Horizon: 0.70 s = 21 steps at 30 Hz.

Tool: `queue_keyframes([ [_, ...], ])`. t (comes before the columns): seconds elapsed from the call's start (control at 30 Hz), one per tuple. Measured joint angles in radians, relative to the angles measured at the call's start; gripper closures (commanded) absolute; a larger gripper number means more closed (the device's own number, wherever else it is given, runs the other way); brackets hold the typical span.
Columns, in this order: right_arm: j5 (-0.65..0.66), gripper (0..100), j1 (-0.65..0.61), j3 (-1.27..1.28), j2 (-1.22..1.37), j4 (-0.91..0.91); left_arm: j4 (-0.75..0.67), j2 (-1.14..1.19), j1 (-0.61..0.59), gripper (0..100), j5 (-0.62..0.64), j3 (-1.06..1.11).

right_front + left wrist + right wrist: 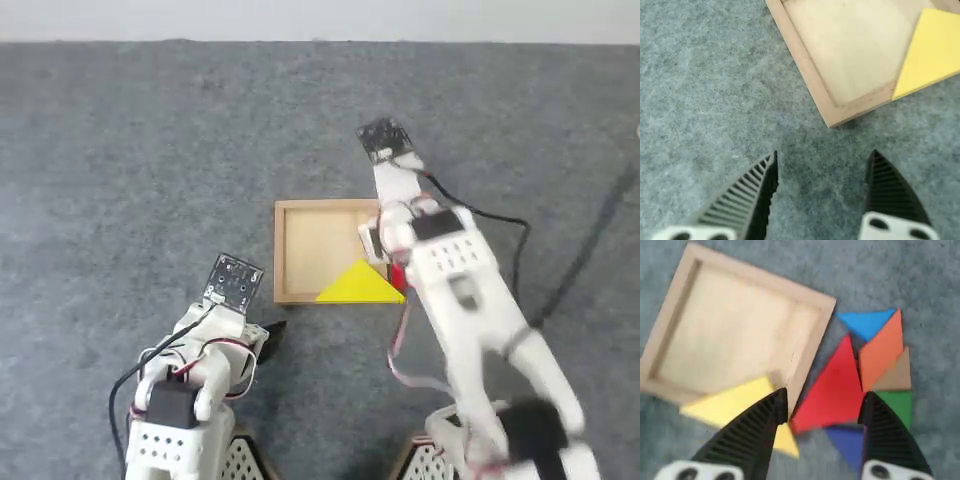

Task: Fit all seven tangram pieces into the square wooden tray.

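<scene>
Wooden tray [280,250] on grey carpet [140,150]; pale wall [300,18] behind

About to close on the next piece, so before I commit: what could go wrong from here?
The right claw is open over the red triangle, which is tight against the tray rim and the orange piece; closing may snag either. The yellow triangle overlaps the rim, so it may not seat flat.
</scene>
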Motion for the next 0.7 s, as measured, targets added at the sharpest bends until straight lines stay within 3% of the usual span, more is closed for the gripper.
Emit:
queue_keyframes([
  [0.23,0.143,75.7,-0.163,0.341,-0.275,0.078,0.0,0.0,0.0,72,0.0,0.0],
  [0.47,0.189,75.7,-0.155,0.391,-0.236,0.043,0.0,0.0,0.0,72,0.0,0.0],
  [0.7,0.216,75.7,-0.114,0.362,-0.038,-0.071,0.0,0.0,0.0,72,0.0,0.0],
])
